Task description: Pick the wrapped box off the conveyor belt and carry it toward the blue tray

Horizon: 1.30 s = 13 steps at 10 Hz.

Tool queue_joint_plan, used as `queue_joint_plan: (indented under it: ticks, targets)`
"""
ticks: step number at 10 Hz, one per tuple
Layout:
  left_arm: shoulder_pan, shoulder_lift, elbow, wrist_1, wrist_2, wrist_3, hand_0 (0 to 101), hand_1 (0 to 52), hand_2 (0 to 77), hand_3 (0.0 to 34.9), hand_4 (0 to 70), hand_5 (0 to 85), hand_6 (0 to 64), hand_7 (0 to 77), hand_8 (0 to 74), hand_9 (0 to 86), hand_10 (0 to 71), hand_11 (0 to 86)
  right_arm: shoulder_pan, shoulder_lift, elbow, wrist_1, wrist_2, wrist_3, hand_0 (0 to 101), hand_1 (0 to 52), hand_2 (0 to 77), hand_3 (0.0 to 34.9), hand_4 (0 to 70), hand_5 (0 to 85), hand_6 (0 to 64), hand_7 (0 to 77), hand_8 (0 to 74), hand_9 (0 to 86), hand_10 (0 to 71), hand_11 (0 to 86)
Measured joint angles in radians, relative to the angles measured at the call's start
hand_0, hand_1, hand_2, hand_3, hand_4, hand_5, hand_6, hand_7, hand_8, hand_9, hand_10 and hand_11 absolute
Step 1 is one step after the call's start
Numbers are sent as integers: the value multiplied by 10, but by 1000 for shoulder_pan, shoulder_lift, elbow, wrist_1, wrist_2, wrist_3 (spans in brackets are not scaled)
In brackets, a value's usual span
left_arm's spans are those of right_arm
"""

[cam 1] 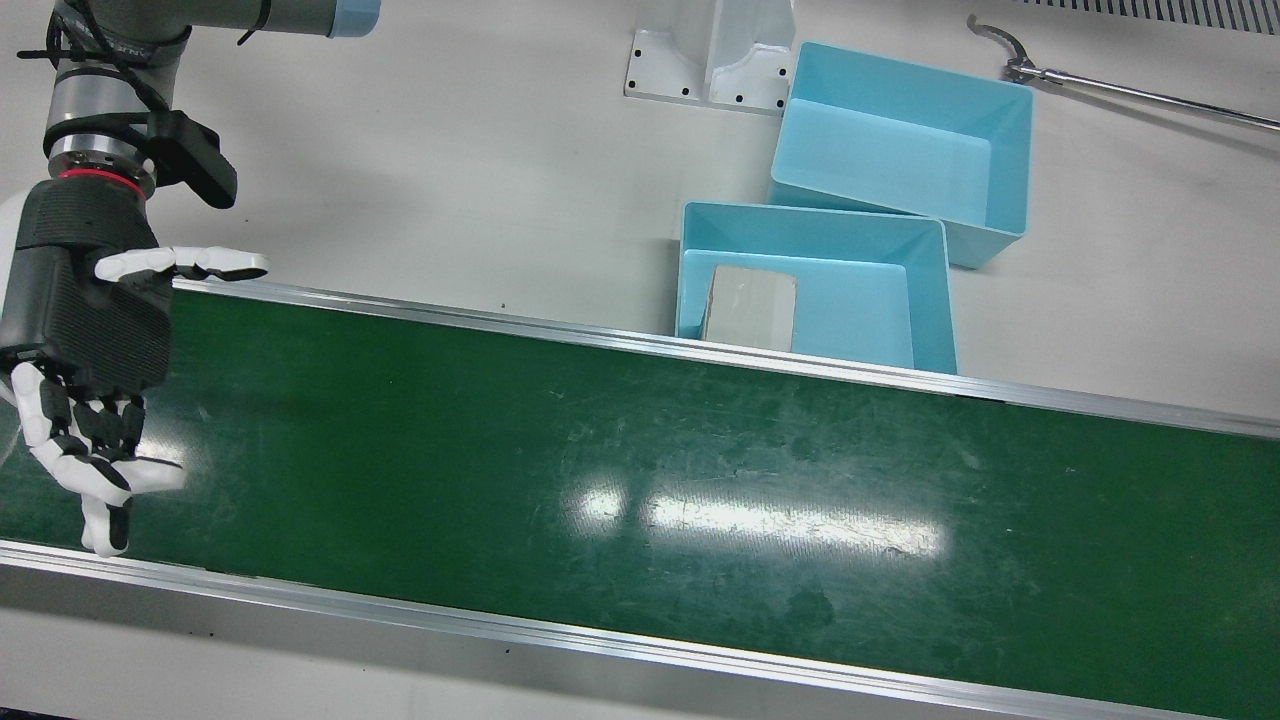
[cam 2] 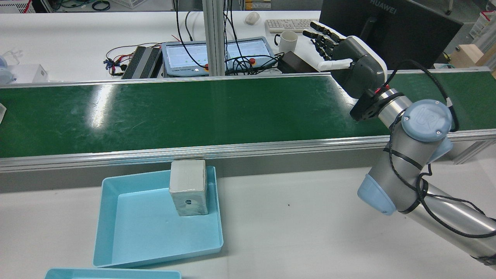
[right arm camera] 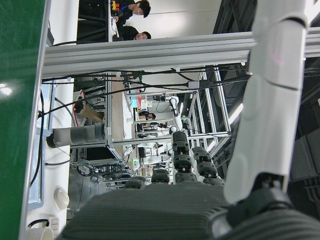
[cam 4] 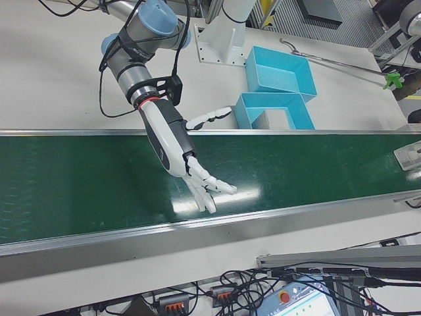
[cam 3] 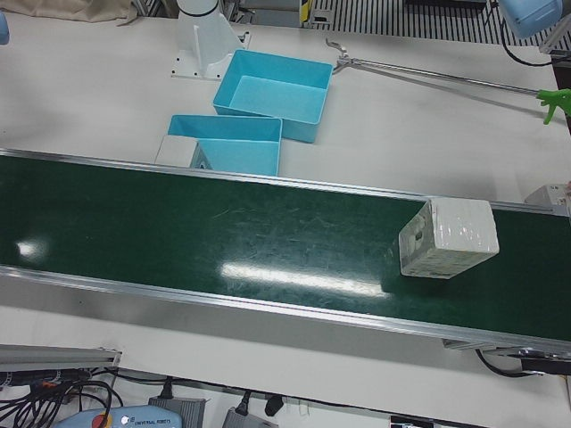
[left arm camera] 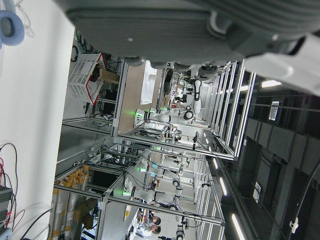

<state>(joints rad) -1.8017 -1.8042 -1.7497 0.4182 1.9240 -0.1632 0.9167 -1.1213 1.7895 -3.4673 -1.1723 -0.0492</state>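
Observation:
The wrapped box [cam 3: 449, 238], white under clear film, lies on the green conveyor belt [cam 3: 223, 232] near its end on my left side, clearest in the left-front view. My right hand [cam 1: 85, 330] hovers open over the other end of the belt, fingers spread, far from the box; it also shows in the rear view [cam 2: 348, 58] and the right-front view [cam 4: 181, 155]. My left hand [left arm camera: 165, 25] shows only in its own view, as a palm holding nothing. The blue tray [cam 1: 930, 300] sits beside the belt and holds a grey box [cam 1: 752, 308].
A second blue tray [cam 1: 900, 130] stands behind the first. A long metal reach pole [cam 1: 1100, 88] lies on the white table behind the trays. An arm pedestal [cam 1: 712, 60] stands by the trays. Aluminium rails [cam 1: 600, 640] edge the belt.

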Motion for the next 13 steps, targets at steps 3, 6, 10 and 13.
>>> queue_joint_plan:
  ticks: [3,6,10,13]
  targets:
    - [0,0,0,0,0,0,0,0,5,0,0,11,5,5,5,5,5,5,-43,24,-32,4,2,4,464,109,38,0,44,44,33,71,16,16,0,11]
    - [0,0,0,0,0,0,0,0,11,0,0,11,5,5,5,5,0,5,-75,33,-32,-12,8,5,470,175,104,0,65,93,38,125,38,11,0,11]
    - [0,0,0,0,0,0,0,0,5,0,0,11,5,5,5,5,0,5,-81,34,-7,-75,13,8,482,153,125,0,49,115,49,142,38,11,0,11]
    - [0,0,0,0,0,0,0,0,11,0,0,11,0,5,5,5,0,5,-83,52,-2,-63,15,5,466,147,93,0,87,104,55,153,22,16,0,11]
